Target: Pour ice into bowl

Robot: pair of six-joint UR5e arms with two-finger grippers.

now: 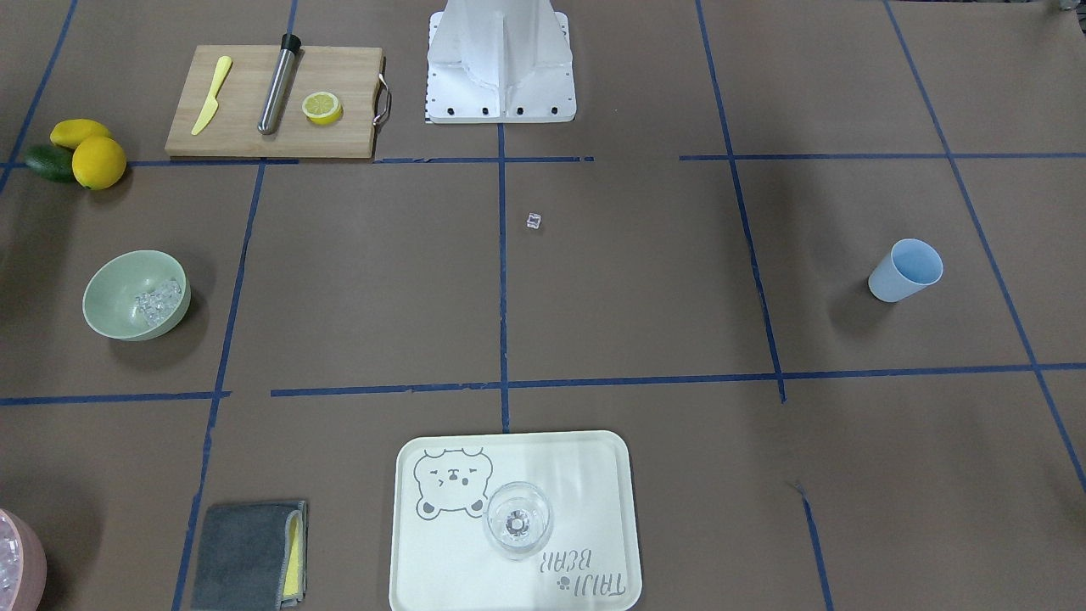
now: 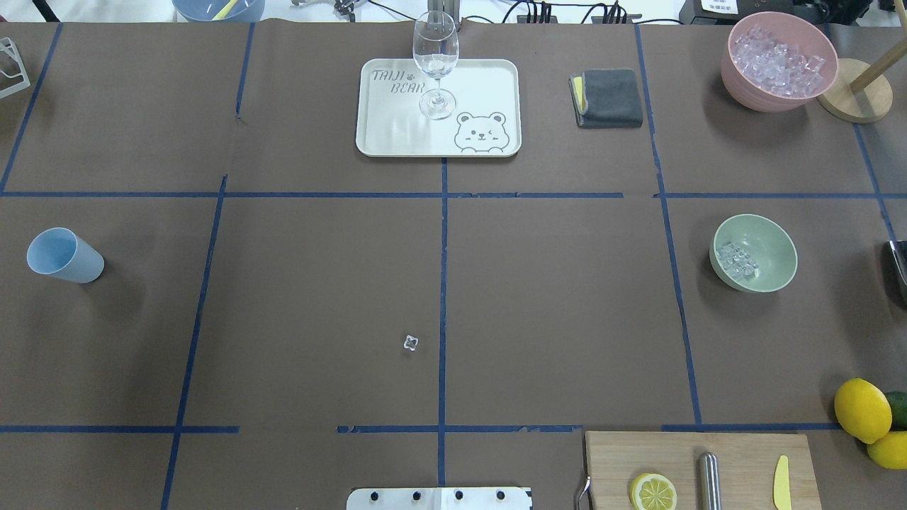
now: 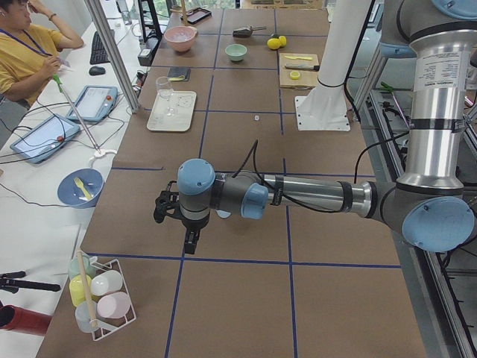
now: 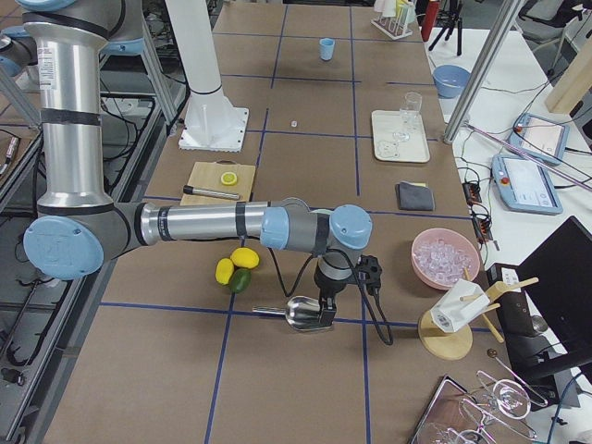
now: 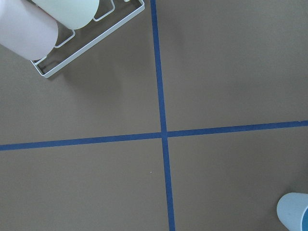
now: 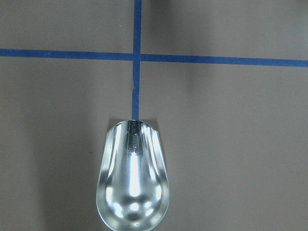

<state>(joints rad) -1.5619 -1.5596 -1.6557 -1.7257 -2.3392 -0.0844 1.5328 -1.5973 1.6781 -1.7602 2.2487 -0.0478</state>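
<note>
The pale green bowl (image 1: 109,299) (image 2: 772,248) stands on the robot's right side of the table and holds a small heap of clear ice (image 1: 158,301) (image 2: 737,261). One loose ice cube (image 1: 534,221) (image 2: 410,343) lies near the table's middle. My right gripper (image 4: 324,319) shows only in the exterior right view, low over the table beside a metal scoop (image 4: 298,312); I cannot tell whether it is open or shut. The scoop (image 6: 132,178) looks empty. My left gripper (image 3: 191,241) hangs over the table's left end, its state unclear.
A pink container (image 2: 778,60) full of ice sits at the far right. A blue cup (image 2: 64,255) stands at the left. A tray (image 2: 397,134) carries a wine glass (image 2: 435,60). Near the base are a cutting board (image 1: 246,127) and lemons (image 1: 97,161). A cup rack (image 5: 72,53) is close to my left wrist.
</note>
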